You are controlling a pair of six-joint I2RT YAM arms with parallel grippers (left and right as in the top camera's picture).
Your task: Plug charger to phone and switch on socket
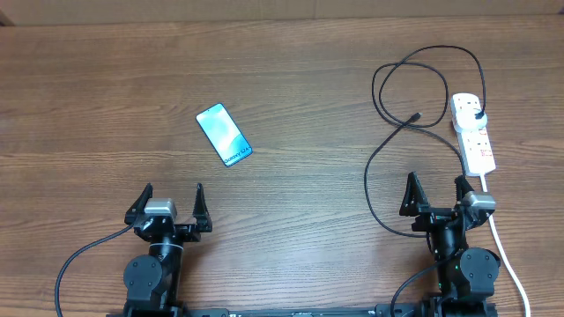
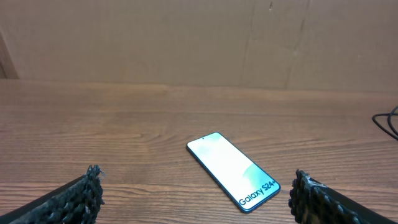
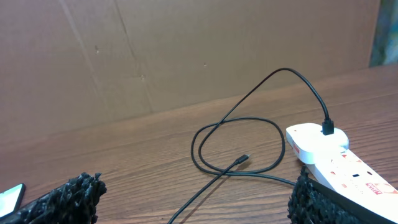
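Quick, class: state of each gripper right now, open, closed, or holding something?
Left gripper: open, holding nothing.
Right gripper: open, holding nothing.

illumination: even, diffuse and moderately bright in all three views. shadows on the table (image 1: 291, 220) are soft and faint. the phone (image 2: 233, 171) screen carries a pale sheen. overhead view sharp; wrist views slightly soft at the lower edge.

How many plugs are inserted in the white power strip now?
1. The white charger sits in the far end of the power strip, on the table's right side. Its other outlets look empty from overhead; none seems hidden.
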